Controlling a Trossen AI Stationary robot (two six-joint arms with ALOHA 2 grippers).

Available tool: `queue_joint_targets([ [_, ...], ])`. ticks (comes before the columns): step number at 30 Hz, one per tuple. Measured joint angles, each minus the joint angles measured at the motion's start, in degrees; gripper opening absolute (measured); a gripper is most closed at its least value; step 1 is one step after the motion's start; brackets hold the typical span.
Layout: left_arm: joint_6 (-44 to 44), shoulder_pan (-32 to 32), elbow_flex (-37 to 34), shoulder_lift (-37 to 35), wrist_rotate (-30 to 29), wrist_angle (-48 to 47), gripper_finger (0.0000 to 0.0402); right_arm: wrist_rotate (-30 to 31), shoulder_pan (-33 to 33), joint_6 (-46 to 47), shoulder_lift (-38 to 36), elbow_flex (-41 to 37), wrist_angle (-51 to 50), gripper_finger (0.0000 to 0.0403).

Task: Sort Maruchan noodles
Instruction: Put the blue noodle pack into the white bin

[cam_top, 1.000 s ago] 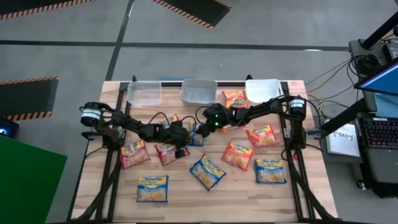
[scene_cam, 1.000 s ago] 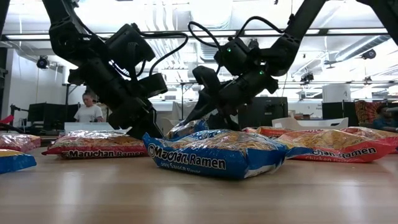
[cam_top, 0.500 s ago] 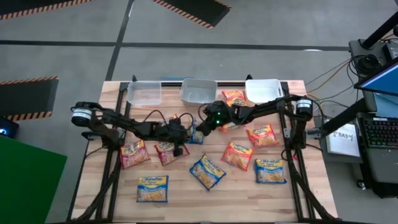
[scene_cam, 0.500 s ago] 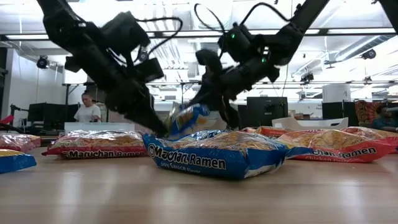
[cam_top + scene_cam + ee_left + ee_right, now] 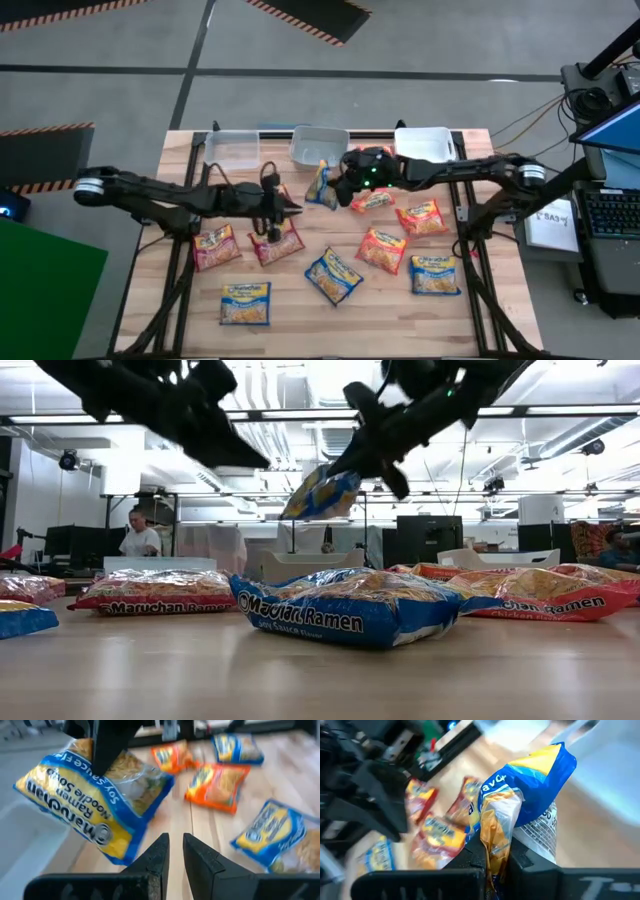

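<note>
Wooden table (image 5: pixel 300 300) is carrying the whole mess, with three clear plastic bins lined up along its far edge: one toward the left (image 5: pixel 231 149), one in the middle (image 5: pixel 318 145) and one toward the right (image 5: pixel 421 144).

Right arm is reaching in from the right edge, and the right hand (image 5: pixel 335 190) is hanging in the air just in front of the middle bin, fingers clamped on a blue-and-yellow Maruchan packet (image 5: pixel 320 184). In the low view that packet (image 5: pixel 322 494) is dangling well clear of the table, and the right wrist view shows it (image 5: pixel 520 805) pinched by its crinkly edge.

Left arm is stretching in from the left edge. The left hand (image 5: pixel 292 208) is sitting left of the held packet, above the table, with its fingers (image 5: pixel 159 854) drawn nearly together and gripping nothing.

Everything else is lying flat on the table:
- three red packets (image 5: pixel 216 247) (image 5: pixel 276 242) by the left hand
- a blue one near the front-left corner (image 5: pixel 246 302)
- a blue one at mid-front (image 5: pixel 333 276)
- a blue one toward the right edge (image 5: pixel 434 273)
- four orange ones right of centre (image 5: pixel 382 249) (image 5: pixel 421 216) (image 5: pixel 372 200)

A person (image 5: pixel 141 536) is sitting in the room behind the table, seen in the low view.
</note>
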Motion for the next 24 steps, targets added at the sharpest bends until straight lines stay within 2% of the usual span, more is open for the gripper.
queue_joint_targets([
  [3, 0.0, 0.0, 0.0, -2.6, 0.0, 0.5, 0.0038, 6.7, -0.1, -2.4, -4.0, 0.0, -3.6, 0.0014],
  [6, 0.0, 0.0, 0.0, -4.3, 0.0, 0.9, 0.0038, 16.7, -0.6, -4.7, -7.8, 0.0, -9.3, 0.0013],
  [9, 0.0, 0.0, 0.0, -5.1, 0.0, 1.4, 0.0038, 29.4, -1.5, -6.5, -10.8, 0.0, -17.0, 0.0013],
  [13, -0.2, 0.0, 0.0, -5.3, 0.0, 1.7, 0.0038, 49.4, -2.6, -7.2, -13.2, 0.0, -28.4, 0.0013],
  [15, -0.2, 0.0, 0.0, -5.0, 0.0, 1.9, 0.0038, 56.8, -3.5, -6.1, -13.5, 0.0, -34.2, 0.0013],
  [17, -0.2, 0.0, 0.0, -4.8, 0.0, 1.8, 0.0038, 60.0, -4.9, -3.4, -13.5, 0.0, -39.4, 0.0013],
  [19, -0.2, 0.0, 0.0, -4.5, -0.1, 1.9, 0.0038, 60.3, -6.4, -1.0, -13.3, -0.3, -42.3, 0.0013],
  [24, -0.2, 0.0, 0.0, -3.8, -0.1, 1.9, 0.0038, 60.2, -9.0, -0.8, -13.3, -3.3, -42.3, 0.0013],
])
